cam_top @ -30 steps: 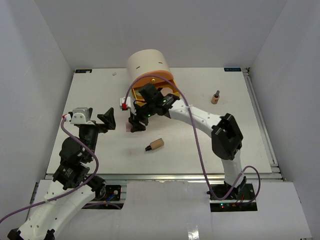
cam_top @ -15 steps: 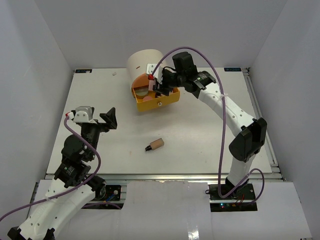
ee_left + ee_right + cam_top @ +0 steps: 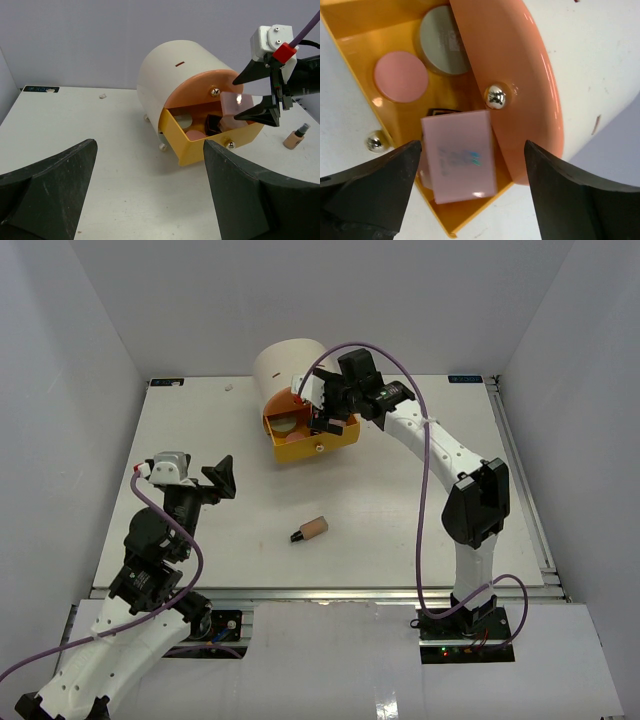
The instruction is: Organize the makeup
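Note:
My right gripper [image 3: 325,418] hangs over the open yellow drawer [image 3: 300,451] of the cream cylinder, jaws wide open. A pink rectangular compact [image 3: 460,155] lies tilted between the jaws in the drawer [image 3: 350,30], touching neither finger; it also shows in the left wrist view [image 3: 231,103]. The drawer also holds a pink round compact [image 3: 401,76], a grey round one [image 3: 442,40] and a black square compact [image 3: 440,112], mostly hidden. A tan black-capped bottle [image 3: 312,530] lies on the table. Another bottle [image 3: 295,137] stands right of the drawer. My left gripper [image 3: 222,478] is open and empty.
The cream cylinder [image 3: 290,365] stands at the back middle of the white table, its orange drawer front [image 3: 510,75] shut above the yellow one. White walls enclose the table on three sides. A small white scrap [image 3: 229,387] lies near the back edge.
My right arm has swung from the table's middle back to the yellow drawer, taking the pink rectangular compact off the table. The compact now sits in the drawer between open jaws. The left arm has not moved.

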Available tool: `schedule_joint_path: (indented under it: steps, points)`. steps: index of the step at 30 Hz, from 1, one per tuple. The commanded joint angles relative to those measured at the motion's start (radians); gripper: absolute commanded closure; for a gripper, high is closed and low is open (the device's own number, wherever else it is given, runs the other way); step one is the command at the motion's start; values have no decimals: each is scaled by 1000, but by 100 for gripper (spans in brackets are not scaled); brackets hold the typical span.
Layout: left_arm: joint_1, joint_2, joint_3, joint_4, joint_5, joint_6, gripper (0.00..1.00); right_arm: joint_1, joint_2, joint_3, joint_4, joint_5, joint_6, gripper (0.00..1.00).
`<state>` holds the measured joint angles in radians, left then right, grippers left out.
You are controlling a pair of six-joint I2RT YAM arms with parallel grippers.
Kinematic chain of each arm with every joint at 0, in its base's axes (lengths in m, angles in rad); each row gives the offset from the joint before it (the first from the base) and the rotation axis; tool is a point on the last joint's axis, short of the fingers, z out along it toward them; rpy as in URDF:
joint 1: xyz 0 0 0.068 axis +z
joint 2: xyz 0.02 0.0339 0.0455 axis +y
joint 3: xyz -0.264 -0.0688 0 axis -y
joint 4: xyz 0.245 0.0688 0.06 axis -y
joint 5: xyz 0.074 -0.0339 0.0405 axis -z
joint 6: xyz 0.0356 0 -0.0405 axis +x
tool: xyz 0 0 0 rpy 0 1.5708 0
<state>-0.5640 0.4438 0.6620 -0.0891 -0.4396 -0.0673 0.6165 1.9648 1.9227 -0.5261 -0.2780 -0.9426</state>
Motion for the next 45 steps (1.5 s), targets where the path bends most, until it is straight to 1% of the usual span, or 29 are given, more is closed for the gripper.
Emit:
schedule_joint_path:
  steps: [1, 5, 7, 11, 13, 16, 17, 19, 22, 23, 24, 25, 26, 27, 28, 31, 33, 36, 40, 43, 45]
  points:
    - [4, 5, -2, 5, 16, 8, 2, -7, -7, -8, 53, 25, -7, 4]
    - [4, 7, -2, 5, 21, 8, 2, -10, -18, -11, 60, 10, 14, 0]
    - [4, 12, -2, 3, 23, 8, 2, -12, -34, -15, 57, -14, 48, 2]
    - [4, 35, -2, -2, 53, 7, 2, -25, -153, -108, 47, -206, 83, 1]
    - [4, 67, 2, -7, 84, 6, 2, -27, -206, -169, 10, -380, 38, 5]
    - [4, 112, 18, -25, 133, -4, 2, -27, -262, -261, -78, -533, -111, 24]
    - [4, 124, 22, -28, 144, -7, 2, -27, -280, -305, -136, -569, -190, 30]
    - [5, 150, 28, -33, 160, -13, 2, -27, -301, -374, -215, -611, -440, 44]
    - [6, 170, 33, -38, 172, -17, 2, -27, -314, -468, -308, -586, -698, 52]
    - [6, 171, 33, -39, 173, -17, 2, -27, -312, -489, -314, -567, -715, 55]
    - [7, 175, 33, -40, 175, -17, 2, -27, -305, -510, -313, -538, -762, 59]
    - [8, 178, 33, -41, 176, -17, 2, -27, -295, -519, -312, -512, -793, 65]
    - [9, 179, 34, -40, 176, -17, 2, -27, -279, -515, -309, -489, -807, 74]
    - [12, 180, 34, -41, 174, -16, 2, -27, -262, -505, -307, -475, -803, 81]
    - [14, 180, 35, -42, 172, -16, 2, -27, -225, -483, -306, -460, -780, 85]
    - [20, 179, 35, -44, 167, -16, 2, -27, -149, -421, -290, -413, -719, 91]
    - [23, 180, 34, -42, 167, -14, 2, -25, -99, -391, -228, -389, -636, 91]
    - [26, 180, 34, -43, 167, -14, 2, -14, -66, -394, -85, -317, -517, 90]
    - [27, 182, 34, -43, 168, -13, 2, 18, -41, -431, 145, -205, -365, 86]
    - [27, 182, 34, -42, 168, -11, 2, 44, -38, -468, 281, -95, -255, 83]
    - [27, 181, 34, -43, 168, -10, 2, 56, -40, -490, 351, -49, -223, 81]
